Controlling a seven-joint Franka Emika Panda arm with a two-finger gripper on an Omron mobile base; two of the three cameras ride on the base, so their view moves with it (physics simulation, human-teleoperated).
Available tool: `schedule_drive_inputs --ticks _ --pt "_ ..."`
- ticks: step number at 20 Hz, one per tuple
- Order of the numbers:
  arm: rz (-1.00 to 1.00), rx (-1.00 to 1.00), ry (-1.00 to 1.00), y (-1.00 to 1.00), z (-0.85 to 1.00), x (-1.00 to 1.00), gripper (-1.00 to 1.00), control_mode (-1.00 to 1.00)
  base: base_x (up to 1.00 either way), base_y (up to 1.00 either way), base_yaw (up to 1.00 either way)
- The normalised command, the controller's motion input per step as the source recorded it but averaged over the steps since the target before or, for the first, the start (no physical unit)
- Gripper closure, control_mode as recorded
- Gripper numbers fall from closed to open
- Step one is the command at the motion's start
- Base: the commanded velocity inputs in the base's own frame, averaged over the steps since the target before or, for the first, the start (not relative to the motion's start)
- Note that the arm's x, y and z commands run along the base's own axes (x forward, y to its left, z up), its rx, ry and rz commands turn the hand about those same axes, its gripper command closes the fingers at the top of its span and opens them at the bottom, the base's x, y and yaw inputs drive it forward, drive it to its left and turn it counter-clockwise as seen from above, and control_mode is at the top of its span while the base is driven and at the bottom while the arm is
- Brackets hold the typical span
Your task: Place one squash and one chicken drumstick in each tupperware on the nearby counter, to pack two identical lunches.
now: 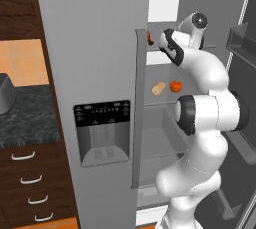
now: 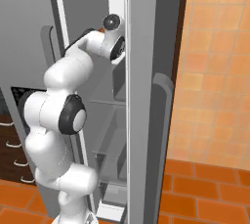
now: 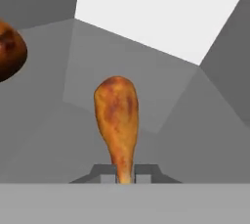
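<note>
The gripper [image 3: 125, 173] is pinching the thin bone end of a chicken drumstick [image 3: 117, 115], jaws closed tight on it; the glossy browned drumstick is lying on a flat grey fridge shelf [image 3: 195, 135], a second one [image 3: 9, 49] showing nearby; the white arm [image 1: 205, 103] is reaching up into the open grey fridge [image 1: 95, 48]; the marbled counter [image 1: 27, 115] is sitting far left, above dark wood drawers [image 1: 30, 183].

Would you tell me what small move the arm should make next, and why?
Probably lift slightly and draw back out of the fridge: in the hand view the end effector is shut on the narrow end of a chicken drumstick, which lies on the grey shelf.
</note>
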Motion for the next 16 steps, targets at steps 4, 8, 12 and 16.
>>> schedule_drive_inputs --ticks 4,8,12,16 --pt "-0.01 0.0 0.11 0.08 0.83 -1.0 1.0 -1.0 0.0 0.0 0.0" --pt "0.0 0.0 0.37 0.15 0.85 -1.0 1.0 -1.0 0.0 0.0 0.0" --pt "0.01 0.0 0.25 0.18 0.07 -1.0 1.0 -1.0 0.0 0.0 0.0" --pt "0.07 -0.02 0.0 0.22 -1.0 -1.0 1.0 -1.0 0.0 0.0 0.0"
